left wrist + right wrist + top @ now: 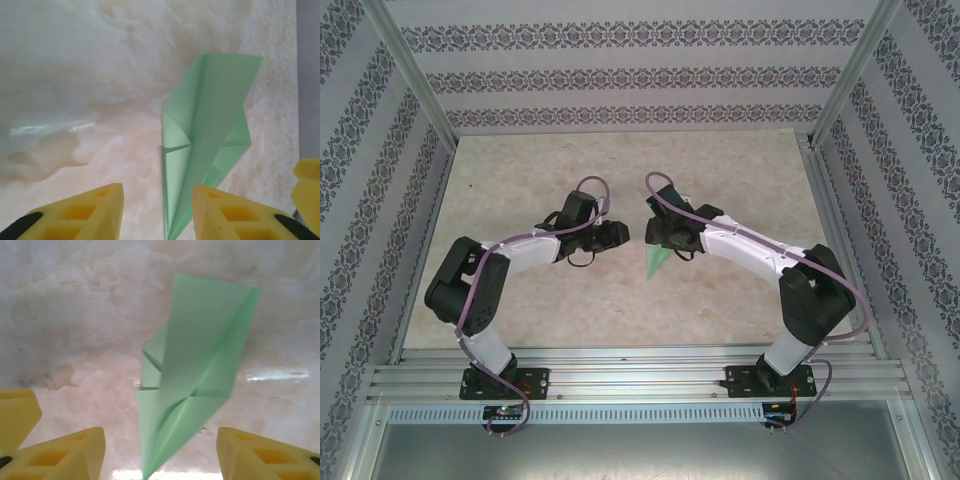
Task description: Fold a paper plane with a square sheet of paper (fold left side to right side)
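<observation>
so the paper plane (205,130) sits on the bench (620,170), tip poking between the left fingers (85,212) and the right fingers (60,455), both pairs spread apart

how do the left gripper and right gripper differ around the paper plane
The right gripper has its jaws wider apart than the left gripper. The pointed end of the paper plane lies clear of both right gripper fingers, but close beside one left gripper finger. Shared: both open, yellow fingers, straddling the plane without gripping it.
</observation>
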